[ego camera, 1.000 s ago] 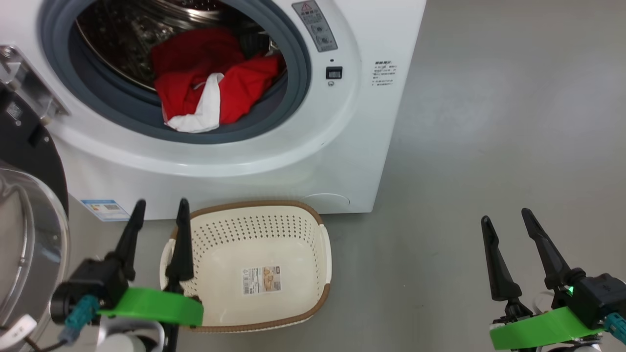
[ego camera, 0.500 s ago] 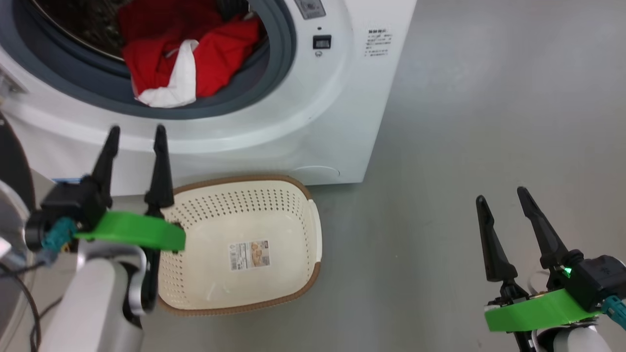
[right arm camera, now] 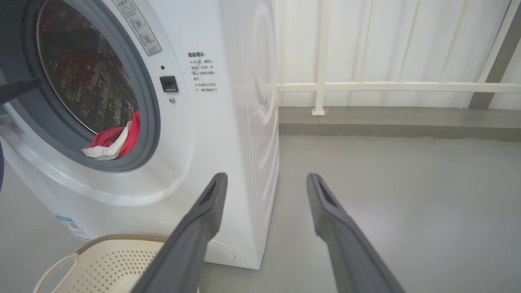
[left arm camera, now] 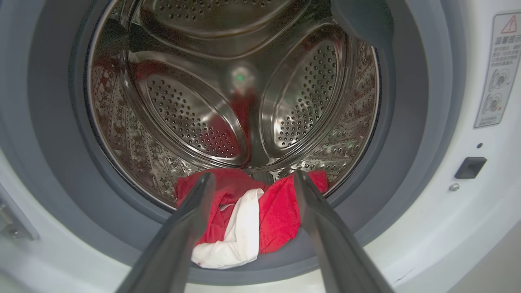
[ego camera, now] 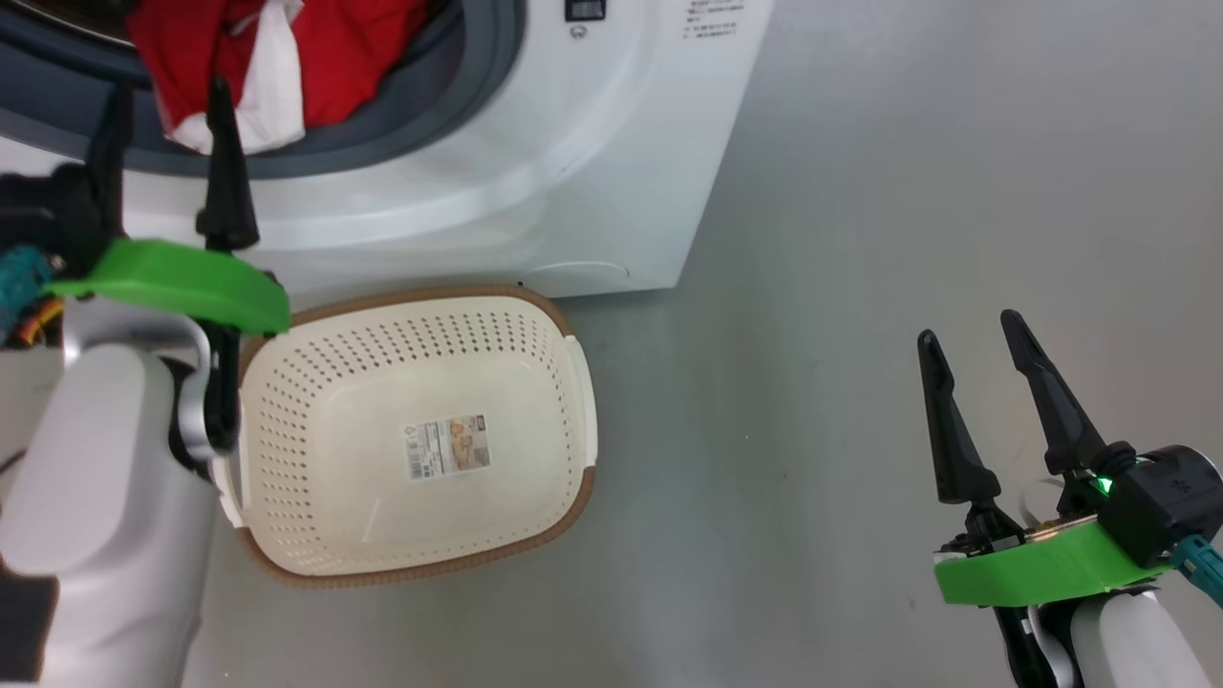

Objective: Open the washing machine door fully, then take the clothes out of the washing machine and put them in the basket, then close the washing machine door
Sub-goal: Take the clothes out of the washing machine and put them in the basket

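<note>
The clothes [left arm camera: 240,224] lay on the near lip of the washing machine [ego camera: 573,143] drum, straight ahead of the left hand [left arm camera: 253,181], which was spread wide and apparently short of them. The right hand [ego camera: 968,327], also spread, hung well apart to the right.

Pale forearms [ego camera: 96,478] carry bright green collars [ego camera: 182,282], teal plugs [ego camera: 1199,564] and long black tapered jaws.
</note>
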### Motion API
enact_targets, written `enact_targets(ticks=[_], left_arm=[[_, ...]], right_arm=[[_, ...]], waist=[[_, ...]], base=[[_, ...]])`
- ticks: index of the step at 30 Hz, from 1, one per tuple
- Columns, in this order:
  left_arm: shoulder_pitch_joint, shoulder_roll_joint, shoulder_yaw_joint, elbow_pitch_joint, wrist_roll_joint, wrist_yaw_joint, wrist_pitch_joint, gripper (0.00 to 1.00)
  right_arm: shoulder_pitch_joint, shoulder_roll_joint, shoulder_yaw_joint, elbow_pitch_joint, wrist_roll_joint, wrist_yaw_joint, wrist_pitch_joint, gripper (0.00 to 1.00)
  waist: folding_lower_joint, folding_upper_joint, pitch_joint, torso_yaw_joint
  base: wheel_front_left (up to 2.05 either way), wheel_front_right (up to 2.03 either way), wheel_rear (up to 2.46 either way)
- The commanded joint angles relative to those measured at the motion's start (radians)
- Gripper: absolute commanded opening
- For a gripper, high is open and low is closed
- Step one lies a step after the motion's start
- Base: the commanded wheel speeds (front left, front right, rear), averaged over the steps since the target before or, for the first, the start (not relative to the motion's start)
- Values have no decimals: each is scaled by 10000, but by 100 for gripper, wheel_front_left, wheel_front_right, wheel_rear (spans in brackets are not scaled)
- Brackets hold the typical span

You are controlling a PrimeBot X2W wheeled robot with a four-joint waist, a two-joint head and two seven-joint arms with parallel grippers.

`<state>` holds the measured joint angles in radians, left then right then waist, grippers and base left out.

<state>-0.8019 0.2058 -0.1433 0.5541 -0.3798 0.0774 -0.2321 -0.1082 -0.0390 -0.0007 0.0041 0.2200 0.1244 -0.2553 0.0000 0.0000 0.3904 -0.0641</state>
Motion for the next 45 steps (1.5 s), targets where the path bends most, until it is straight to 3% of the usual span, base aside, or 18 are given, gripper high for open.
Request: enact_targets(ticks=[1,17,33,45], left_arm=[[-537,461,277,142,57,-115,-112,100],[-3536,991,162,3168,359,-44,-61,100],[-5096,1633,-366,5624,892,515,802,100],[-5434,2070,-611,6852,937,654,1929,100]], right_arm=[[-203,-112,269,-217,-12,63,-65,100],[-726,-112,574,-196,41,63,-65,100],[-927,-112,864,-69,344,63,-65,100],[-935,-112,1088,24,514,63,-65,100]], waist=[[0,0,343,-220],[0,0,1351,-872],[0,0,1839,-1507],[0,0,1999,-1855]], base=[[0,0,0],[0,0,0],[0,0,0],[0,0,0]])
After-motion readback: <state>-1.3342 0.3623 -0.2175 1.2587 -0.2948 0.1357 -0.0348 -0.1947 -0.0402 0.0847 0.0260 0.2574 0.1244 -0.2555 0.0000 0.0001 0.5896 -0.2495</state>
